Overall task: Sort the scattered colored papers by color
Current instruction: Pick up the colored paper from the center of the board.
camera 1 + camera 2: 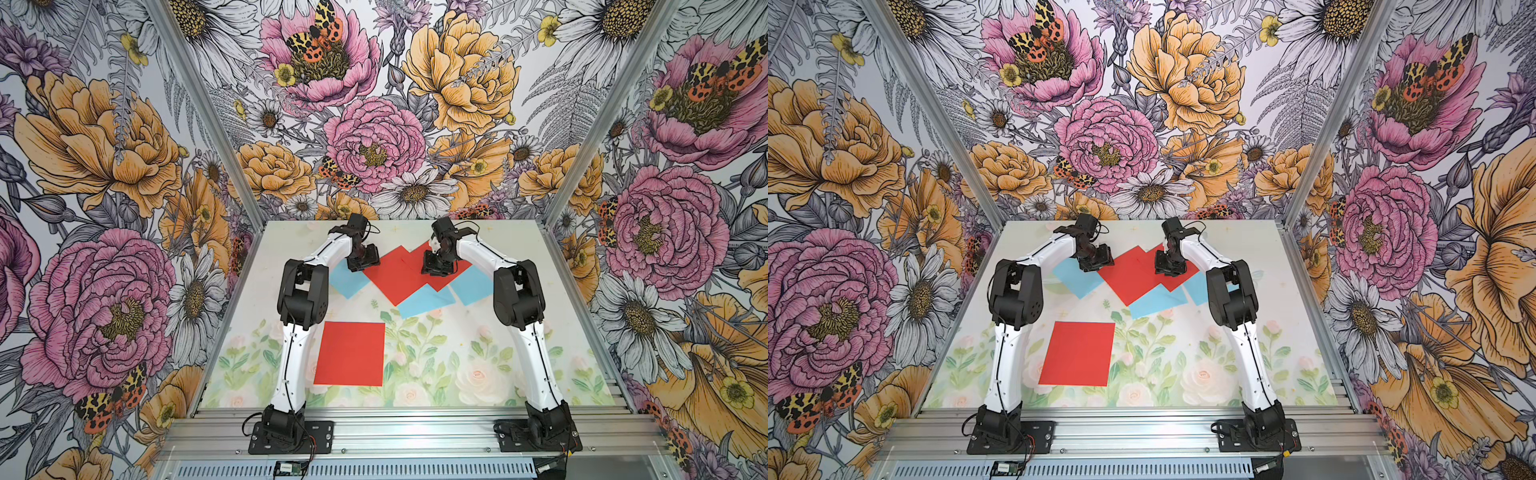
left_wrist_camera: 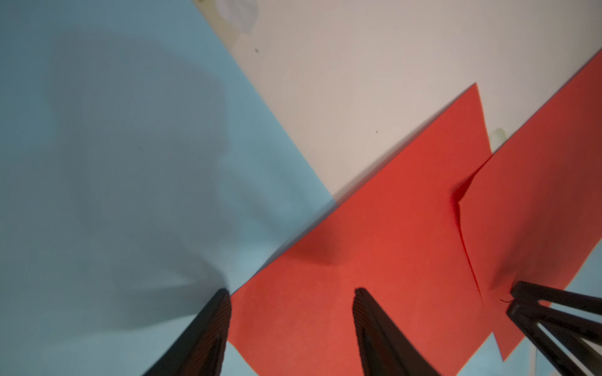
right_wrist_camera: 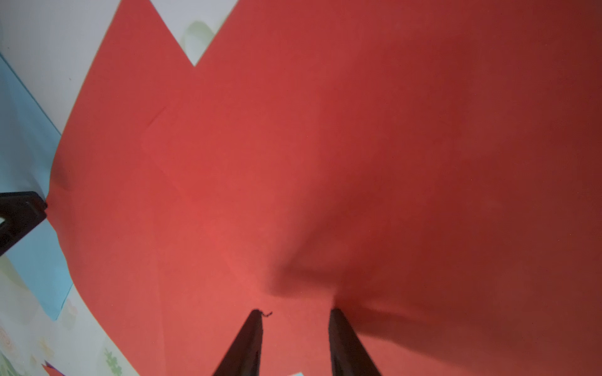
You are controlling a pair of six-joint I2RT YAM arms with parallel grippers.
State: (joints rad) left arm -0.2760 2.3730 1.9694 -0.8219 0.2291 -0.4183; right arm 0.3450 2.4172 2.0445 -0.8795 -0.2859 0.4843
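We part the overlapped red papers [image 1: 392, 276].
Both hands spread, empty: we'd pin one with the right hand [image 3: 296, 314], then slide the other off the blue paper [image 2: 130, 162] with the left hand [image 2: 291, 311].

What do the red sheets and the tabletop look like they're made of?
Red sheets: likely thin matte paper; an edge lifts and buckles where two overlap, no glare. Tabletop: seemingly a smooth printed surface, pale roses and leaves; base material unclear.

- No legible text, numbers, brands or signs in any view.
- Small module [image 1: 286, 468] on the front rail [image 1: 415, 432], well apart from the left gripper [image 1: 362, 266]: pale label, too small to read.
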